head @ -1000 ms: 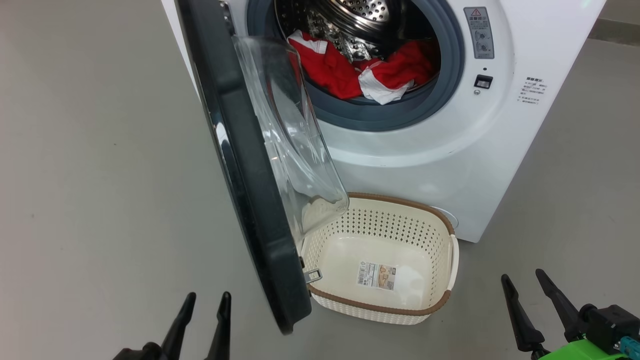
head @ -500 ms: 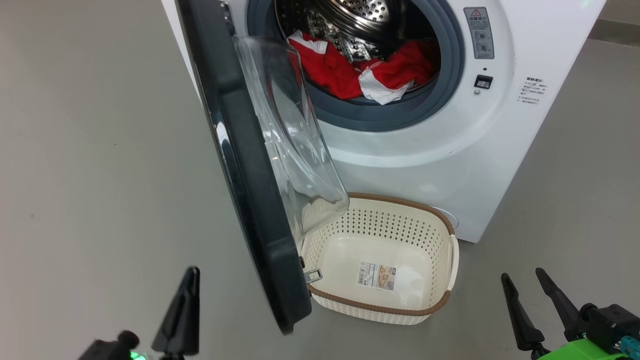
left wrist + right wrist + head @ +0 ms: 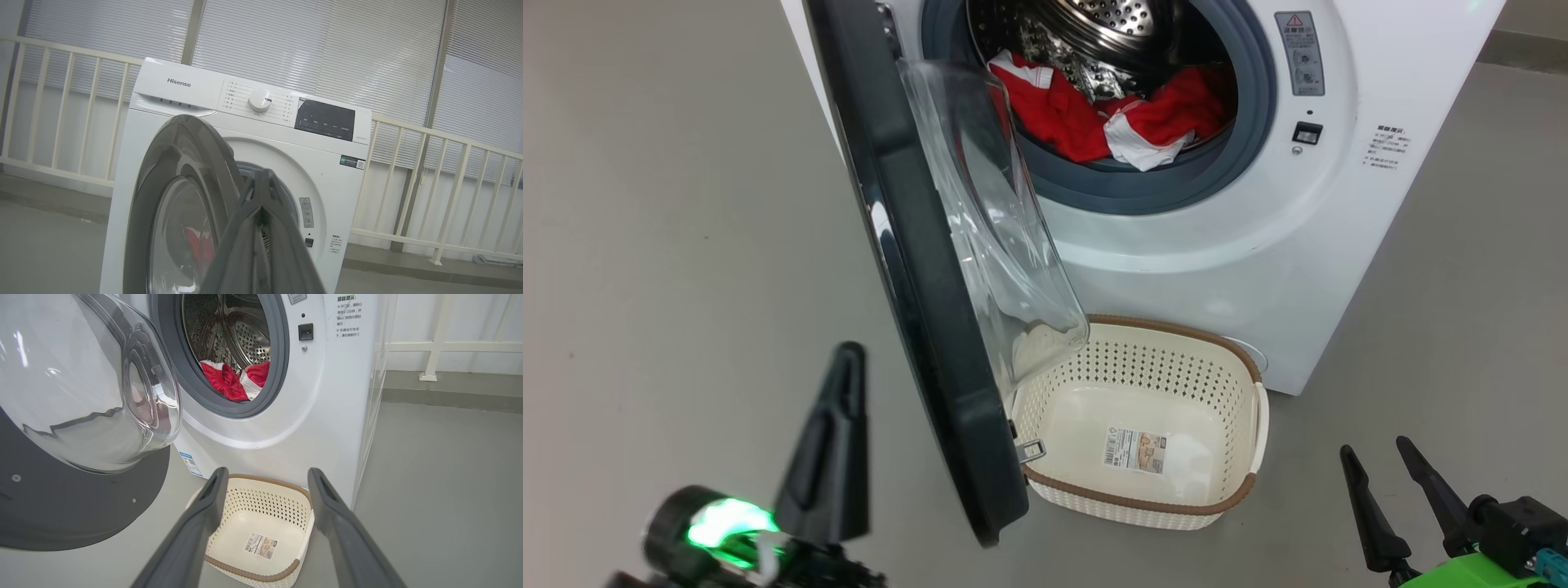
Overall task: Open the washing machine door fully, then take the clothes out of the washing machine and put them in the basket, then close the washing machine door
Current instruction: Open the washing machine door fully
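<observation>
glossy door (image 3: 923,286), perforated cream basket (image 3: 1143,367), red clothes (image 3: 1062,114), seemingly crumpled

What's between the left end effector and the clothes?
The door: in the head view its black rim and glass stand between the left end effector and the clothes; the left wrist view shows red through that glass.

Our left gripper (image 3: 848,359) has long, tapering black fingers (image 3: 823,465) and a round dark wrist housing (image 3: 670,527) lit bright green. Our right gripper (image 3: 1374,447) has matching fingers, a lime-green mount (image 3: 1474,574) and a teal connector (image 3: 1553,563).
</observation>
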### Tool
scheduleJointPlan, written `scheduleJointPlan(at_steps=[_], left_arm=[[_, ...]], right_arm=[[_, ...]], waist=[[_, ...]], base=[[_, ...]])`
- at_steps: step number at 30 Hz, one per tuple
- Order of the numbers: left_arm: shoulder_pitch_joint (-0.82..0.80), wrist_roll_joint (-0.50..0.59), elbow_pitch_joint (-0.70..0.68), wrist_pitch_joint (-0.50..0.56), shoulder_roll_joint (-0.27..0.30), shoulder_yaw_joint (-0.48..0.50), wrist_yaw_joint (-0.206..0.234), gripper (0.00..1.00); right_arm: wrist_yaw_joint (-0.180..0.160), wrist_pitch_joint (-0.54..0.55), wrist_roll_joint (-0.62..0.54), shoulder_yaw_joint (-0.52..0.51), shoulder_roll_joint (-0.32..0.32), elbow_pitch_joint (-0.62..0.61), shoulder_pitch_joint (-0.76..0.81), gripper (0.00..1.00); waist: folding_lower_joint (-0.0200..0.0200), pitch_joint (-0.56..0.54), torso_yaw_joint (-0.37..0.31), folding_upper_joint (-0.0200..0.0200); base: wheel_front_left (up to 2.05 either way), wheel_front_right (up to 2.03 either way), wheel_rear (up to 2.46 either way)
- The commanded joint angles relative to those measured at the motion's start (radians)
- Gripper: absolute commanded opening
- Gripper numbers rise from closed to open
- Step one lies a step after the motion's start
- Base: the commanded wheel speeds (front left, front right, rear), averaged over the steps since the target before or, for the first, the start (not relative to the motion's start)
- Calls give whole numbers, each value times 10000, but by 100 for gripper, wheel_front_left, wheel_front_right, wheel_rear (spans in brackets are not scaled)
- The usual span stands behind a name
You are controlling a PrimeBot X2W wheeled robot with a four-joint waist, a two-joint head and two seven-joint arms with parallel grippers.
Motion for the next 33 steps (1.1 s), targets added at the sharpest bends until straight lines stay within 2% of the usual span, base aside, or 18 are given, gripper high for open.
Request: scheduleJointPlan(at_steps=[1,7,15,25,33], left_arm=[[-356,180,-446,-74,60,-28,-43,0],[-257,223,-141,-74,60,-1393,-257,0],[-272,-463,1761,-74,60,-2544,-488,0],[-586,-1252,3644,-74,60,-2569,-575,0],[-842,-1592,4385,-74,60,-2402,-594,0]], right_arm=[[63,-93,-74,193,-141,-265,-102,100],[63,-93,-79,184,-139,-286,-126,100],[63,-93,-88,192,-139,-307,-163,100],[63,-93,-87,225,-145,-288,-221,100],[63,-93,-93,225,-155,-296,-225,100]], waist=[[0,9,-16,-1],[0,38,-64,-1],[0,93,-133,-1],[0,146,-204,-1],[0,180,-236,-1]], base=[[0,0,0],[0,0,0],[0,0,0],[0,0,0],[0,0,0]])
